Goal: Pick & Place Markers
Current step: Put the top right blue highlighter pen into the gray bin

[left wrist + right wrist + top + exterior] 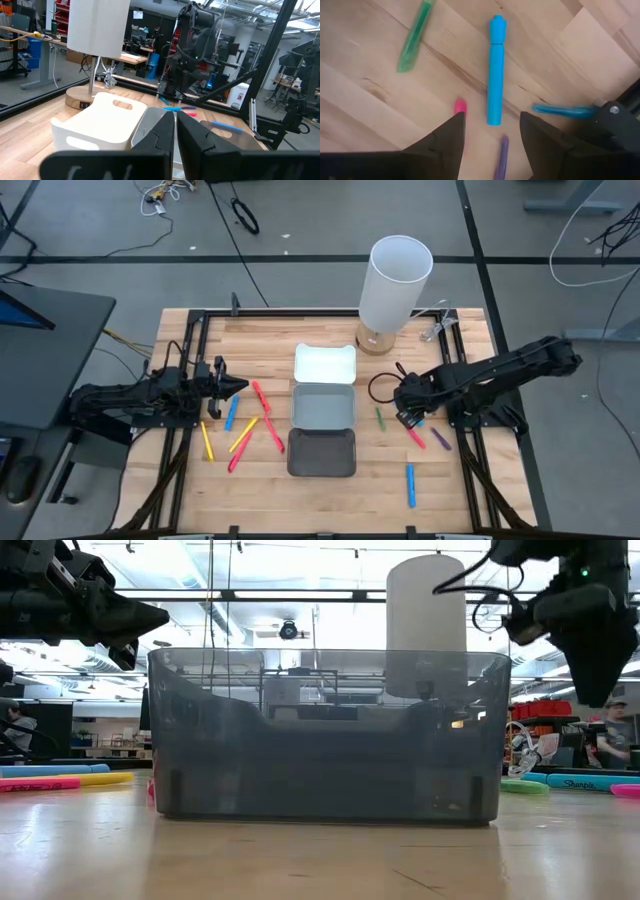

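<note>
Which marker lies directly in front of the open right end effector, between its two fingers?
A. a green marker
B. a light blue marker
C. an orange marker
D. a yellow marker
B: in the right wrist view, the light blue marker lies in line with the gap of the open right end effector.

"Sharpie" on the teal marker [590,781] lying at the low view's right edge.

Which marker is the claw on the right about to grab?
Probably the light blue plastic marker. Find the tall white cylinder lamp, then the right claw in front of it, open and pointing down. This marker lies below its fingers, thicker and brighter than the green marker beside it.
</note>
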`<state>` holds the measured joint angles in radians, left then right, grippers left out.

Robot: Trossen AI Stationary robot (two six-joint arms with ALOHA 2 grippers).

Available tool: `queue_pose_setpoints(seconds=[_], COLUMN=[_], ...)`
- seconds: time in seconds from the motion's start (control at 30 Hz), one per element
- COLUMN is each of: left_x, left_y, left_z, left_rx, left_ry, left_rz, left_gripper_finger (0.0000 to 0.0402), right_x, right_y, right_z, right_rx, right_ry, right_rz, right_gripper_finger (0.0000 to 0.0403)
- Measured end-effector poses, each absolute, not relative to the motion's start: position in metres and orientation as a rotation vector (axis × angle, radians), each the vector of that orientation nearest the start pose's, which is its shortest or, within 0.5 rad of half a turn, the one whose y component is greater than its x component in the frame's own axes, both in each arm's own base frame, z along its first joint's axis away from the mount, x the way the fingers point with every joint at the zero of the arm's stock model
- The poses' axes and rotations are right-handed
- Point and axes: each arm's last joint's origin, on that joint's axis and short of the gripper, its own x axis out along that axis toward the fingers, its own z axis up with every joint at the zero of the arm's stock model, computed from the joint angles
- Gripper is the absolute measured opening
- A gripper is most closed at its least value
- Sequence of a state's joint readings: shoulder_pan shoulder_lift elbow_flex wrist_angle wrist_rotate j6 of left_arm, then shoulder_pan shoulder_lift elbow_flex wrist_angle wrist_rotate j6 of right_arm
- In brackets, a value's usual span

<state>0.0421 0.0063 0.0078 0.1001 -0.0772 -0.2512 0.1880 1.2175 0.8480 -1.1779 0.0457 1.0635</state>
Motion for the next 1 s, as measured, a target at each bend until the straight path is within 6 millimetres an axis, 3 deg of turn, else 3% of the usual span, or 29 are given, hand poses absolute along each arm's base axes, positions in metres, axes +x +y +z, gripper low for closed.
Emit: queue_pose_setpoints(seconds=[0.63, 1.0], left_x=[0.097, 0.097], left_y=[0.006, 0.006], left_z=[0.175, 0.175], left_rx=[-0.252, -0.252], left_ry=[-0.115, -0.116], left_rz=[0.106, 0.106], left_gripper_finger=[0.0023, 0.0023], right_x=[0.167, 0.163], right_y=[0.027, 0.027], right_z=[0.170, 0.151], right_rx=[0.675, 0.668], right_ry=[1.403, 1.377], right_rz=[-0.706, -0.661], right_gripper_finger=[0.0193, 0.0193])
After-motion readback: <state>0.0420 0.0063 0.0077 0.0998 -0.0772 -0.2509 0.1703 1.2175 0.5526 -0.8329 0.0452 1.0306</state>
